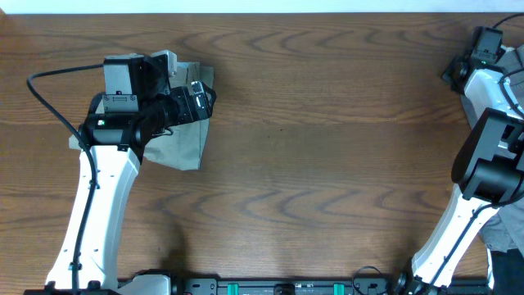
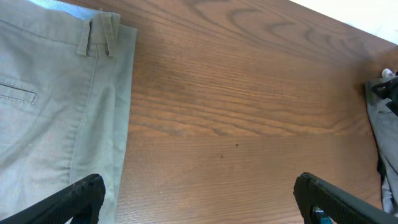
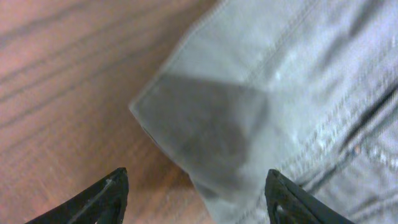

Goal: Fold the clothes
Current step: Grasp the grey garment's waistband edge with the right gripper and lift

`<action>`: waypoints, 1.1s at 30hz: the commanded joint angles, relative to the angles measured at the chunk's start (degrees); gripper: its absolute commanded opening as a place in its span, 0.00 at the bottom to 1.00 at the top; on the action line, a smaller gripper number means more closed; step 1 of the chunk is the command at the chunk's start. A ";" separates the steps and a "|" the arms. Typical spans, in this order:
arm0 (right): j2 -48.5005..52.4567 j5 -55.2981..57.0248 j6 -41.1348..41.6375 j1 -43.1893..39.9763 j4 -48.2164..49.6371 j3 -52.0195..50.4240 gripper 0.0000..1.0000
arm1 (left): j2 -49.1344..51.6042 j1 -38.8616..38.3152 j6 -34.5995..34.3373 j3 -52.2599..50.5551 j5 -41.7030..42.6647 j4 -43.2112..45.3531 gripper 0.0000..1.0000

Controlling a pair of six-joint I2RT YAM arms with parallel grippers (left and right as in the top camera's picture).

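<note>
The light khaki trousers lie folded at the table's far left, partly under my left arm. In the left wrist view their waistband, belt loop and back pocket fill the left side. My left gripper is open and empty over their right edge, its fingers spread wide with one over the cloth and one over bare wood. The mid-grey trousers lie at the table's right edge, mostly hidden by my right arm. My right gripper is open just above a folded grey corner, holding nothing.
The brown wooden table stretches between the two pairs of trousers. A black cable loops from the left arm. The grey cloth also shows at the right edge of the left wrist view.
</note>
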 commanded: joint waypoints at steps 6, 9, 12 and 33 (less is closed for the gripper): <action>1.77 -0.26 -5.09 -1.09 4.02 0.87 0.66 | 0.00 -0.13 -0.09 1.25 0.35 0.13 0.98; 3.39 -0.15 -5.01 -1.27 5.05 0.87 0.64 | 0.00 -0.13 -0.13 1.25 0.37 0.39 0.98; 4.13 -0.15 -5.03 -1.33 4.94 0.87 0.57 | 0.00 -0.13 -1.11 1.25 0.39 0.42 0.98; -12.90 -22.32 -10.36 -1.53 -1.62 0.83 0.01 | -0.13 -0.13 -1.14 1.25 1.66 2.91 0.98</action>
